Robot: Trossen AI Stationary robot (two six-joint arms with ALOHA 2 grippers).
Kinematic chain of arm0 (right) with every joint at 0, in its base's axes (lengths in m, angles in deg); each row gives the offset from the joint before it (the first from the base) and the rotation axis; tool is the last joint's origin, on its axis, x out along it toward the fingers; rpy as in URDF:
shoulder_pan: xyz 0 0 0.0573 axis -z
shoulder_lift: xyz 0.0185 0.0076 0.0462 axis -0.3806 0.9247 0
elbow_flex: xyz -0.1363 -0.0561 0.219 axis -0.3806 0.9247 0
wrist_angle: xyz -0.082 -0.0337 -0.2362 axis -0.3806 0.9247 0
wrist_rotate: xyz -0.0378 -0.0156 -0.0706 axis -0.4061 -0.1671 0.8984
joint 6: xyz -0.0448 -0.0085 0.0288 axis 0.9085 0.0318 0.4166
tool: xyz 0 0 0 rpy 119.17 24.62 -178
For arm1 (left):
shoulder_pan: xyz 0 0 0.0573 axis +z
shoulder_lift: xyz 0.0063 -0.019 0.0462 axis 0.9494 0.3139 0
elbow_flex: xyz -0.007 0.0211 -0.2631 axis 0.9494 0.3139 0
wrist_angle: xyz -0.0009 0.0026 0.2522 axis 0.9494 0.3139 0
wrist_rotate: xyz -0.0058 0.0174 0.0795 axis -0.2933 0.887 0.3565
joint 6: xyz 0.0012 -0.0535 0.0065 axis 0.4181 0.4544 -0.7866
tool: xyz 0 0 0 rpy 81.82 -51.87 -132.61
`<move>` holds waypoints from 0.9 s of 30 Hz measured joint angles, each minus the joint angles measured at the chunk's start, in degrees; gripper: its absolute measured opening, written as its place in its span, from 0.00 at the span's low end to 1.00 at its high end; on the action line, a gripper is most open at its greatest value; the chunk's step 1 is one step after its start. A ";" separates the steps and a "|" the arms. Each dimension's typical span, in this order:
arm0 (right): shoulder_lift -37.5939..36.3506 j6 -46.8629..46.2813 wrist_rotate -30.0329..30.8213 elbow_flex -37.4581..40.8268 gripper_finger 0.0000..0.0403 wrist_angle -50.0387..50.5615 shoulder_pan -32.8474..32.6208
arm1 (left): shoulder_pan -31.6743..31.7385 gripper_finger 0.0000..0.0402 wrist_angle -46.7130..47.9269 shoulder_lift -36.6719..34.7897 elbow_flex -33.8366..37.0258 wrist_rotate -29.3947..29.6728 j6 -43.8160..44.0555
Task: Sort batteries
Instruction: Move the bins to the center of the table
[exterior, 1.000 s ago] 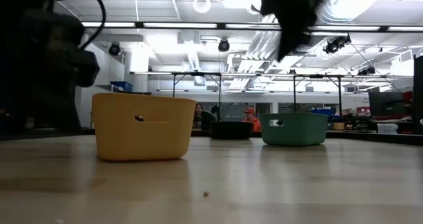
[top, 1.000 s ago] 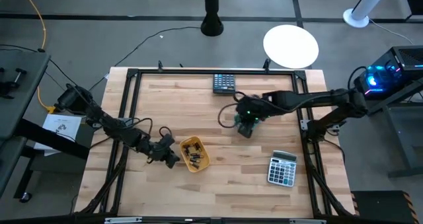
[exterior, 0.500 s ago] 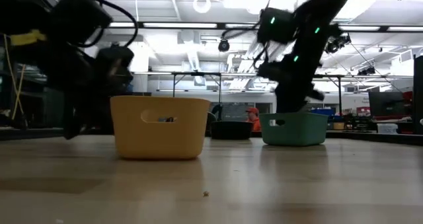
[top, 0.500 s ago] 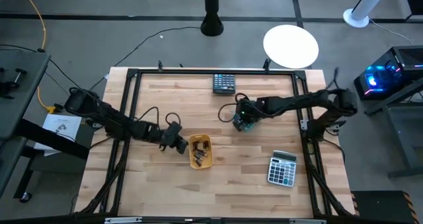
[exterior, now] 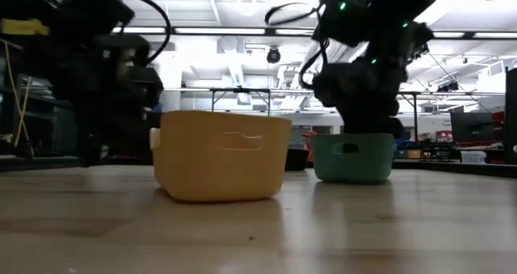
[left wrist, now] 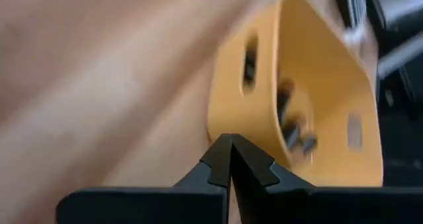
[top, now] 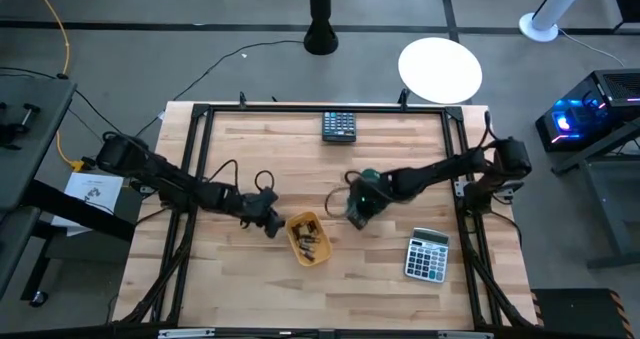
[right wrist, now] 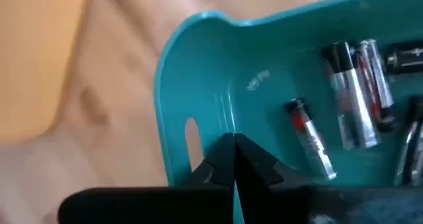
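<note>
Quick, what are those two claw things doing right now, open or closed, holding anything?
Left gripper: shut, empty, touching the yellow tray.
Right gripper: shut, on the teal tray's wall.

The yellow tray point(top: 308, 238) is getting nudged right by the left gripper point(top: 270, 224), swinging round as it goes, while the right gripper point(top: 358, 211) is dragging the teal tray point(top: 363, 194) down toward it.
</note>
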 joint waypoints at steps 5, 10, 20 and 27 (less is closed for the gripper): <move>0.00 -5.80 -0.13 0.00 0.00 -3.31 -5.89 | -6.40 0.00 1.06 0.00 0.00 0.79 1.16; 0.00 -10.82 -0.13 0.00 0.00 -4.51 -10.97 | -11.69 0.00 2.62 0.02 0.00 3.14 4.60; 0.02 -9.03 1.22 0.00 0.00 -6.68 -14.56 | -12.07 0.00 2.16 0.07 0.00 8.74 2.22; 0.09 -2.42 1.29 0.00 0.00 -8.50 -14.52 | -7.10 0.00 -0.68 0.09 -0.51 7.72 -1.09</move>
